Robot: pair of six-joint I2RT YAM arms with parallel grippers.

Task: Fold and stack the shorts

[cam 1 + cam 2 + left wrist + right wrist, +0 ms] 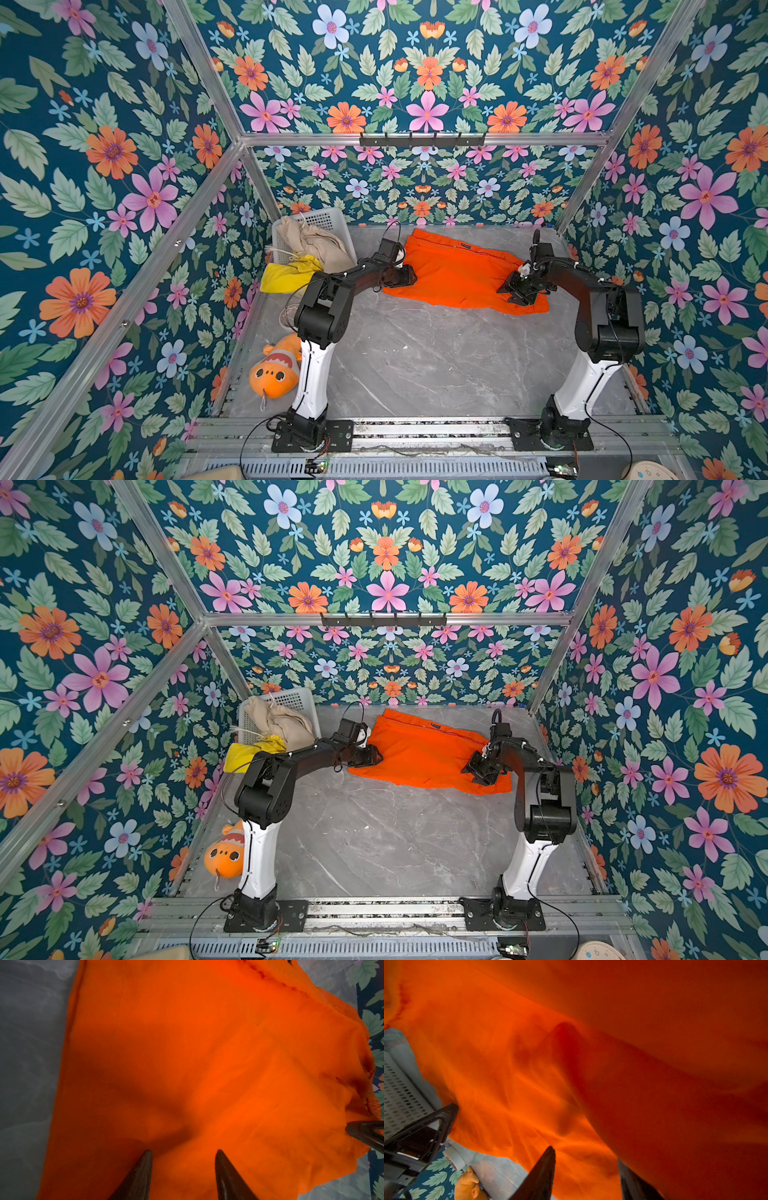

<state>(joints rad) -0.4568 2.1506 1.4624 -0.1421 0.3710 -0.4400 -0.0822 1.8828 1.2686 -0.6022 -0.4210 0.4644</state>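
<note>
The orange shorts (pixel 457 270) (pixel 419 750) lie spread on the grey table near the back wall. My left gripper (pixel 405 276) (pixel 184 1152) sits low over their left edge, jaws apart, with cloth showing in the gap. My right gripper (pixel 515 291) (pixel 585 1155) is at their right end, jaws also apart; a fold of orange cloth covers part of one finger. The beige shorts (pixel 316 243) are bunched in the basket. The yellow shorts (pixel 286 274) hang crumpled over its front.
A white perforated basket (pixel 328 218) stands in the back left corner. An orange plush fish (pixel 276 370) lies by the left arm's base. Bare marble table (pixel 415 357) stretches between the two arms. Floral walls close in three sides.
</note>
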